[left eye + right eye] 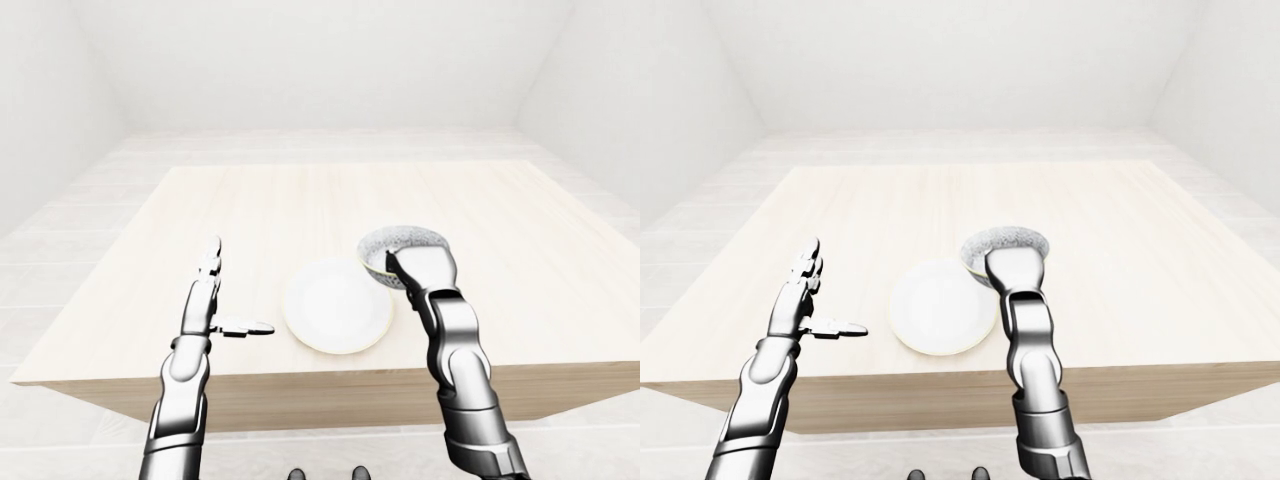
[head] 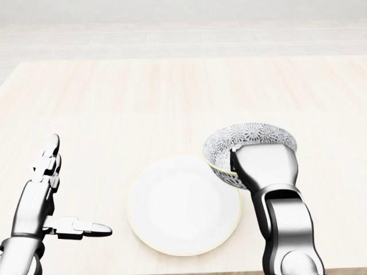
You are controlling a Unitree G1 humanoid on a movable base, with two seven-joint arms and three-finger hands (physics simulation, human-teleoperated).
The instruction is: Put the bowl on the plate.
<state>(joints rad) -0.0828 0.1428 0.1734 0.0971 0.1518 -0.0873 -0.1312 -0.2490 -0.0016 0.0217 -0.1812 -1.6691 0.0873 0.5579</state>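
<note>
A grey patterned bowl (image 2: 252, 137) with a pale rim sits tilted at the right edge of the white plate (image 2: 182, 204), overlapping the plate's rim in the head view. My right hand (image 2: 246, 163) covers the bowl's near side, with its fingers closed round the rim; the fingertips are hidden by the palm. My left hand (image 2: 77, 186) hovers left of the plate, well apart from it. It is open, with its fingers pointing up the view and its thumb stretched toward the plate. Nothing lies on the plate.
Both things rest on a light wooden table (image 1: 300, 200), near its lower edge in the left-eye view. White floor and walls surround it. Bare wood stretches above and to both sides of the plate.
</note>
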